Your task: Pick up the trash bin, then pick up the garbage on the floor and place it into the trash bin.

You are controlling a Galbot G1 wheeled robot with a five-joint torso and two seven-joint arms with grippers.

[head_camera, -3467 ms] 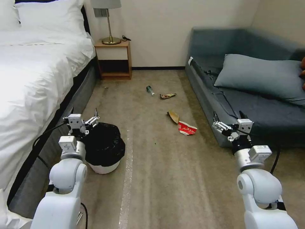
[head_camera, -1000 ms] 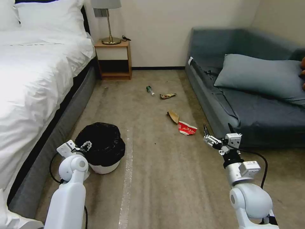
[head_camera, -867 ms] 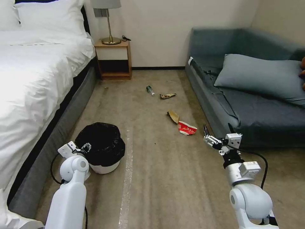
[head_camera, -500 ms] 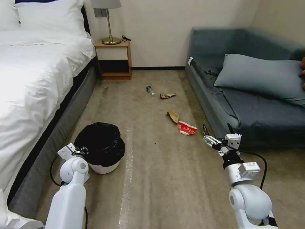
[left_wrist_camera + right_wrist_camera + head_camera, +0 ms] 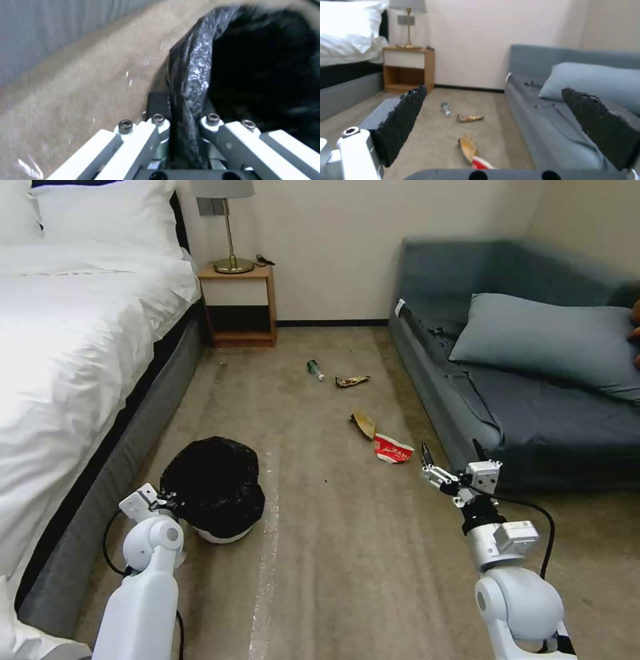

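Jaws of the left gripper (image 5: 181, 125) clamp the trash bin (image 5: 215, 490) rim, now tilted (lift starting); right gripper (image 5: 448, 471) gapes empty, red-and-white carton (image 5: 392, 449) just ahead.

Open carpet lane (image 5: 320, 553) between bed (image 5: 73, 367) and sofa (image 5: 520, 400). Trash bin (image 5: 215, 490) sits beside the bed frame, crowding that side. Nightstand (image 5: 239, 303) closes the far end. Right gripper (image 5: 448, 455) near the sofa edge.

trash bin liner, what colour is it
Black, over the white trash bin; the liner shows best in the head view.
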